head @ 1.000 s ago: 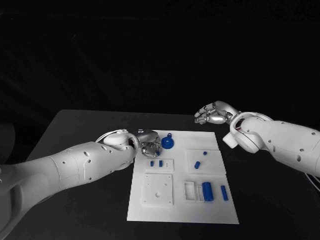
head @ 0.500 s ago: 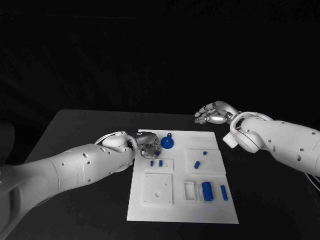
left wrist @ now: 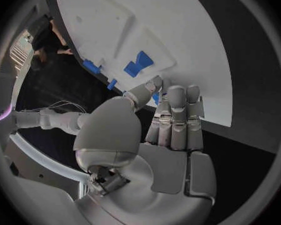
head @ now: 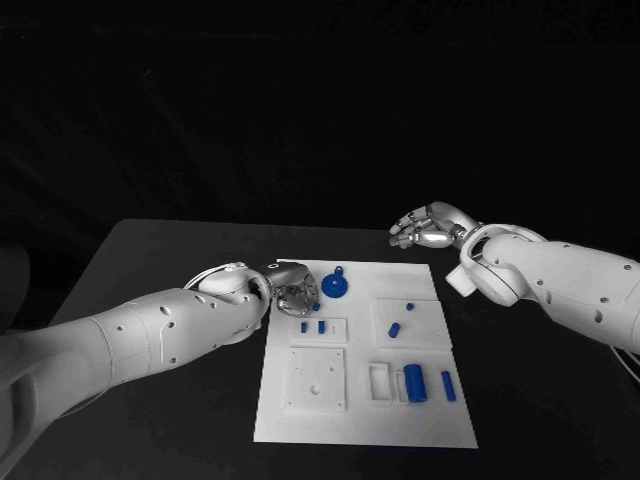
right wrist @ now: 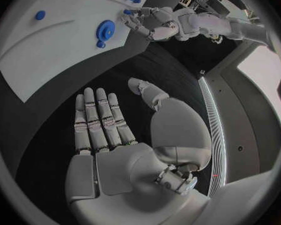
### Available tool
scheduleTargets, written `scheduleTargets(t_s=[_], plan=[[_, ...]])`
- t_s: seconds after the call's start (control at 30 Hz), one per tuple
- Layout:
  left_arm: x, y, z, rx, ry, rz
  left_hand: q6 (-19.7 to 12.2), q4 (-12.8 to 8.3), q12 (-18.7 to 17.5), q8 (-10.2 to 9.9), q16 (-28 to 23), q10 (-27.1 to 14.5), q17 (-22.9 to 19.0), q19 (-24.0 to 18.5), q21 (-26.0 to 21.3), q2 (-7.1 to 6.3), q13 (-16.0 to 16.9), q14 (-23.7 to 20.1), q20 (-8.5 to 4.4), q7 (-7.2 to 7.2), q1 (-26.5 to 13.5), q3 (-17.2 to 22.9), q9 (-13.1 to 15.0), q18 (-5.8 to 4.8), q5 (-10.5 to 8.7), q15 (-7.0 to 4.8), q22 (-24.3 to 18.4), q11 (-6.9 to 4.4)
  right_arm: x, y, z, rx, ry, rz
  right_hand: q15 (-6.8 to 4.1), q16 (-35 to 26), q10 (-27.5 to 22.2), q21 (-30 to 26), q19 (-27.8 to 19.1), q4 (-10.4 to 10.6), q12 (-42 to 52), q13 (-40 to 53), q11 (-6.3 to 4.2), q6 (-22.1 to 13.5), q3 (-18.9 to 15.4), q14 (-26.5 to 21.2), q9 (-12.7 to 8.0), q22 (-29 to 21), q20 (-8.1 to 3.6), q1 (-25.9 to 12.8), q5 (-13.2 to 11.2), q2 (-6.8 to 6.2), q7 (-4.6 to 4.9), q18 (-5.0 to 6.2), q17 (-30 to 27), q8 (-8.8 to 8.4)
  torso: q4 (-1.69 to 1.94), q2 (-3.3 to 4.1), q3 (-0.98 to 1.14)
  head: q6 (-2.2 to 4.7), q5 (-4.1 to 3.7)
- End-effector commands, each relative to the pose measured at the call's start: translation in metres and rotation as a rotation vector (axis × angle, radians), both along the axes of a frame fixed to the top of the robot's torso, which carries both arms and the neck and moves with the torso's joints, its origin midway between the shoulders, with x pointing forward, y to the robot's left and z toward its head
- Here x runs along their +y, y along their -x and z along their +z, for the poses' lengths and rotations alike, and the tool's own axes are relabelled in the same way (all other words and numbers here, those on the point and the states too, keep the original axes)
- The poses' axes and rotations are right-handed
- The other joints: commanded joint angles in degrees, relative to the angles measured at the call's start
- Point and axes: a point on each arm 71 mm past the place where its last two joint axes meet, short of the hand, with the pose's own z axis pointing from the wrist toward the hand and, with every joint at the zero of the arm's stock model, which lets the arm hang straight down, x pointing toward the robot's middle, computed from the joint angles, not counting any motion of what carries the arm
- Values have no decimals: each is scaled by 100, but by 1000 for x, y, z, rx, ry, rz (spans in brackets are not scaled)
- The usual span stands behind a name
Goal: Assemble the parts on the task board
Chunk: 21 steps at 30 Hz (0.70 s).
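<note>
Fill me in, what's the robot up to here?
It's assembling blue parts on the white board. The left hand is at the board's far left corner, fingers over the edge near a small blue part; I can't tell if it holds anything. The right hand hovers open off the far right corner, empty. The round blue part lies on the board.

Task board point(head: 363, 420) on table point(head: 162, 260), centred before robot. Left hand point(head: 291, 291) over board's far left corner, just left of round part point(head: 335, 287). Right hand point(head: 430, 226) above table beyond board's far right corner, well apart from parts. Two small parts point(head: 313, 326) side by side nearer than round part; two parts point(head: 394, 328) to their right. Near right area: two parts lying point(head: 415, 382) side by side, square plate point(head: 317, 378) to their left.
</note>
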Motion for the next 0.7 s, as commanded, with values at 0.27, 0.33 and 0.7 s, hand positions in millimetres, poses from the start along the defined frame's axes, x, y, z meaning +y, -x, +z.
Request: scheduleTargets(t_s=[0.27,0.33,0.7], plan=[[6,-2,4,-27,48,26,-272,-17,65,-116,10,-63,-25,44,-23,-81,24,-26,-245,-55,75,3,-65,26,0,-26,76,-4,-1,0,0,-1,0,7,-17,20,25,-21,-12,-16,-12,-4,19,11,22,-12,-6,8,28,-44,32,14,78,90,1,29,2,-3,2,15,5],[10,-3,5,-36,49,37,-273,-17,65,-113,8,-73,-27,43,-25,-82,24,-29,-244,-49,80,6,-65,25,0,-24,76,-1,-2,0,-1,4,5,7,-17,20,24,-21,-13,-20,-12,-4,19,10,24,-13,-7,9,28,-38,31,15,78,91,0,29,0,-3,1,23,5],[41,-11,26,-4,320,172,-51,30,-132,71,-460,-580,-256,-301,-233,-105,-68,-530,-66,197,-63,35,-27,-34,2,196,40,207,-5,6,-4,-41,145,58,-121,201,251,73,265,-312,102,54,-78,142,135,252,10,58,14,310,-729,68,14,186,96,115,3,-12,12,69,-28]])
